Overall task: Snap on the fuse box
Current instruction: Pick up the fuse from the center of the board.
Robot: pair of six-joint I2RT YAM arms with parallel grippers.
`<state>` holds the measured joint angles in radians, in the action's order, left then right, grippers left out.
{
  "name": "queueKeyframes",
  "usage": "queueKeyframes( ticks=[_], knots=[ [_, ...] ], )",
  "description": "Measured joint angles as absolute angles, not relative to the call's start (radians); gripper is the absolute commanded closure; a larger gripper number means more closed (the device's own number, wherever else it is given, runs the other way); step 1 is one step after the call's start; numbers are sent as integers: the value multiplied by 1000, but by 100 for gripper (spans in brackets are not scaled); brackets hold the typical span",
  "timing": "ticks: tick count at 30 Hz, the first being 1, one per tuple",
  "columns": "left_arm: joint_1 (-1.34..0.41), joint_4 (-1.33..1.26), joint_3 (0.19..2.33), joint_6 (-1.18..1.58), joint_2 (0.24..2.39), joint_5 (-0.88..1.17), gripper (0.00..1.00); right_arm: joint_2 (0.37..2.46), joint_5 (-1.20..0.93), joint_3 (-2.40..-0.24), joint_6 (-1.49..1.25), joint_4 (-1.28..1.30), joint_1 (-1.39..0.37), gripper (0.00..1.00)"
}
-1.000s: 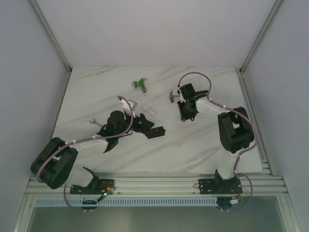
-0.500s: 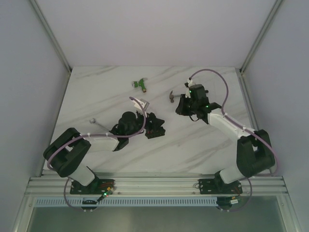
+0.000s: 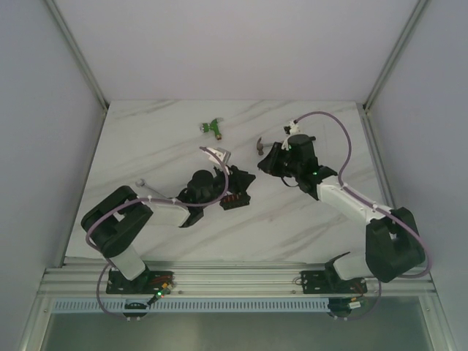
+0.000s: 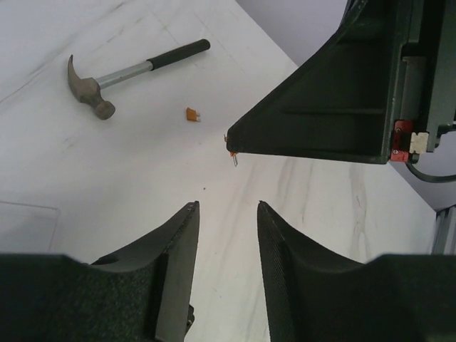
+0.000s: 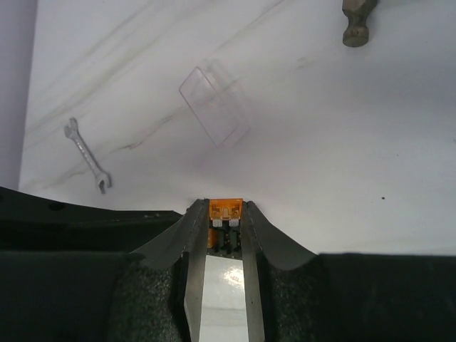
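Here the right tool (image 5: 225, 214) is pressed together on a small orange blade fuse (image 5: 226, 208), pinching it by its plastic head at the very fingertips. The left tool (image 4: 228, 206) stands partly spread, and only white marbled worktop (image 3: 161, 139) shows between its fingers. From above it sits over the black rectangular plastic fuse box (image 3: 232, 199), which lies mid-worktop with its red row showing; whether the fingers touch it I cannot tell. Farther out lie a clear plastic rectangular lid (image 5: 214, 107), a small steel wrench (image 5: 89, 155), a black-handled hammer (image 4: 128, 71) and a loose orange fuse (image 4: 192, 113). The box looks light and rigid and likely to skate on the smooth stone, so it wants clamping across its long side walls, clear of the fuse row.
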<state>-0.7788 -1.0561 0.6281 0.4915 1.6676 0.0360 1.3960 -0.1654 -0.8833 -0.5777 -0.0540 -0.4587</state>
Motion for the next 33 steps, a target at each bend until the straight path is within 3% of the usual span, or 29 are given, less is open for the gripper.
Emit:
queueKeyframes(
  ticks=[14,33],
  knots=[
    [-787,-1085,695,491,1704,24,66,1373,-179,-870,-640,-112,-481,81],
    [-788,-1068,723,476,1739,2,91,1372,-187,-854,-664,-136,-493,81]
  ],
)
